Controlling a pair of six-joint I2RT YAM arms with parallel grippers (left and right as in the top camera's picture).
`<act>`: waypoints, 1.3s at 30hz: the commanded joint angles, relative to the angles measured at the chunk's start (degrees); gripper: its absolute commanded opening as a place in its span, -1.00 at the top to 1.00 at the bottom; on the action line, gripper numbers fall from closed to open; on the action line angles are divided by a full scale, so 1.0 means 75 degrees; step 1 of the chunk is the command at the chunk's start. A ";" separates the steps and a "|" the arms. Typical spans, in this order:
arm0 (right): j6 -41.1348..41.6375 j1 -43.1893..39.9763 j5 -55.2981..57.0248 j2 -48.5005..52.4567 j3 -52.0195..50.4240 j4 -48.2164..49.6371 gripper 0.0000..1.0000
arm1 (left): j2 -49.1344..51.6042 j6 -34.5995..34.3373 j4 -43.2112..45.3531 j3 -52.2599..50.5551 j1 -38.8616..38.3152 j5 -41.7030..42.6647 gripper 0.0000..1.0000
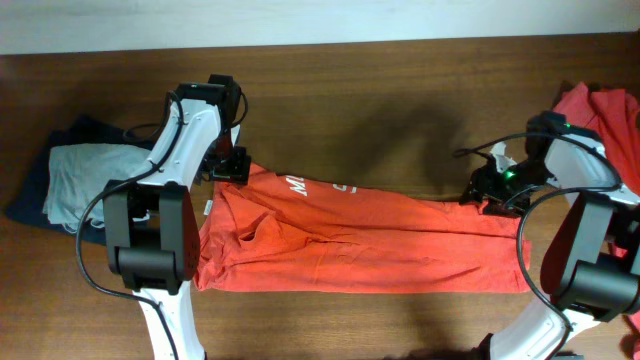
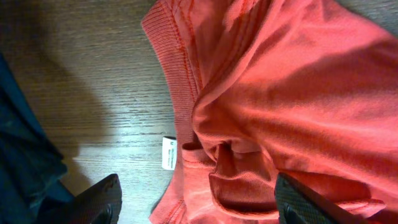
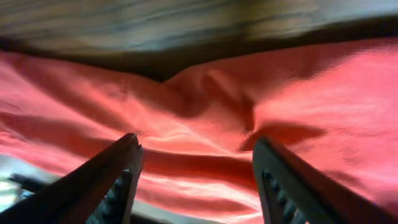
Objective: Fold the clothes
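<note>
One of the clothes, an orange-red T-shirt (image 1: 350, 245) with white print along its far edge, lies folded into a long band across the table. My left gripper (image 1: 228, 168) hangs over its collar end. In the left wrist view the gripper (image 2: 199, 208) is open, its dark fingers (image 2: 93, 202) wide apart with the ribbed collar (image 2: 180, 74) and bunched cloth lying loose between them. My right gripper (image 1: 492, 195) is at the shirt's far right edge. It (image 3: 199, 180) is open too, its toothed fingers (image 3: 109, 183) spread over rumpled cloth (image 3: 205, 118) and gripping nothing.
A second orange-red garment (image 1: 605, 110) lies heaped at the back right corner. Folded navy and pale grey garments (image 1: 70, 180) sit at the left, and the navy one (image 2: 22, 155) shows beside the left fingers. A white label (image 2: 169, 154) sticks out by the collar. Dark cables (image 1: 480, 150) trail near the right arm.
</note>
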 commanded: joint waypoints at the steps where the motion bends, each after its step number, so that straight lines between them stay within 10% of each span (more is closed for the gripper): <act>1: 0.0985 0.0134 0.2168 0.0015 0.0009 0.0122 -0.37 | -0.0233 0.0070 0.0044 0.0117 0.0047 0.0364 -0.60; 16: 0.1297 -0.0239 0.2681 0.0044 -0.0035 0.0458 -0.48 | -0.0230 0.0096 0.1798 -0.1367 0.0047 0.0988 -0.61; 19: 0.1300 -0.0411 0.2393 0.0044 -0.0035 0.0388 -0.52 | -0.0230 0.0099 0.2235 -0.1749 0.0047 0.0991 -0.16; 22: 0.1294 -0.0621 0.1941 0.0044 -0.0035 0.0294 -0.54 | -0.0230 0.0093 0.2133 -0.1938 0.0047 0.0991 0.99; 32: 0.0903 -0.0670 0.1320 0.0076 -0.0737 0.1128 -0.54 | -0.0233 0.0096 0.2124 -0.1935 0.0047 0.0947 0.99; 39: 0.1384 -0.0688 0.1784 0.0408 -0.1218 0.2183 0.45 | -0.0233 0.0102 0.2124 -0.1935 0.0061 0.0901 0.99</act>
